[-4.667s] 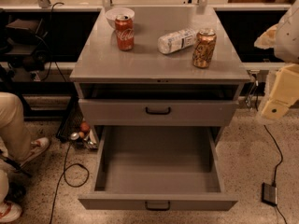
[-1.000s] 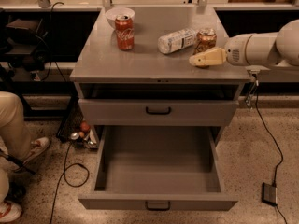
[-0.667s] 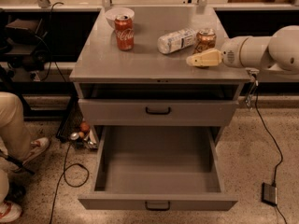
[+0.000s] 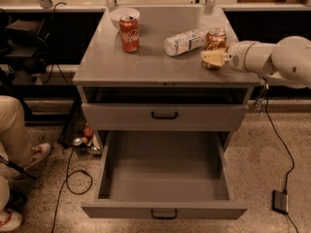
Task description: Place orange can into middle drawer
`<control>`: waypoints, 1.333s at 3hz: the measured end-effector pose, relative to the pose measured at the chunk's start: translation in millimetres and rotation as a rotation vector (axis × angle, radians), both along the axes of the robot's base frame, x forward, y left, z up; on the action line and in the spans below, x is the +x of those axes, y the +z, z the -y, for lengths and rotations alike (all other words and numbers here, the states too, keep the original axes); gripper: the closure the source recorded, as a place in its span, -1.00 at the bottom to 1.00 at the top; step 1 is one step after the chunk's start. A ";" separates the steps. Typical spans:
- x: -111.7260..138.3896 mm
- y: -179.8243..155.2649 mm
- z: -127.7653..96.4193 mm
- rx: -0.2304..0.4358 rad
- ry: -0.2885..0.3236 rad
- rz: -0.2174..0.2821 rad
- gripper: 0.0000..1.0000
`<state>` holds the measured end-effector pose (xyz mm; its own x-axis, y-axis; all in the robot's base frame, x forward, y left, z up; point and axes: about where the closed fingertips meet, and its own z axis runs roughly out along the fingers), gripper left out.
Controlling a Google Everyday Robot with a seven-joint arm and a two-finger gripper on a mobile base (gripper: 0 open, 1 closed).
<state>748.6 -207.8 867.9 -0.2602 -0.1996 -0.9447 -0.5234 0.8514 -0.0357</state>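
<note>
While pincer [image 4: 210, 58] sits at orange can [image 4: 216, 38], plastic bottle [image 4: 184, 41] alongside

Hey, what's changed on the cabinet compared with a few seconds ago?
The arm swung in from the right, and its hand now sits at the front of the orange can; no lift yet. The can, bottle, Coca-Cola can and the open middle drawer stayed put.

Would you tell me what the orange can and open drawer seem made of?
The orange can looks like thin metal: glossy coppery body, silver rim. The middle drawer seems painted sheet metal: matte grey, flat panels. The gripper sits at the can's front.
</note>
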 end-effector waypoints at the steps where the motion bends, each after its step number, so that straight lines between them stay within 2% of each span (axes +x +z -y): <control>1: 2.9 0.8 3.9 0.010 -0.012 0.017 0.45; 2: -16.0 23.7 25.3 -0.024 -0.014 0.036 0.89; 3: -63.3 67.4 59.4 -0.127 -0.005 0.001 1.00; 4: -95.7 85.1 83.5 -0.228 0.026 -0.075 1.00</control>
<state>652.9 -291.2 953.0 -0.3204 -0.4127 -0.8526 -0.5531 0.8122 -0.1853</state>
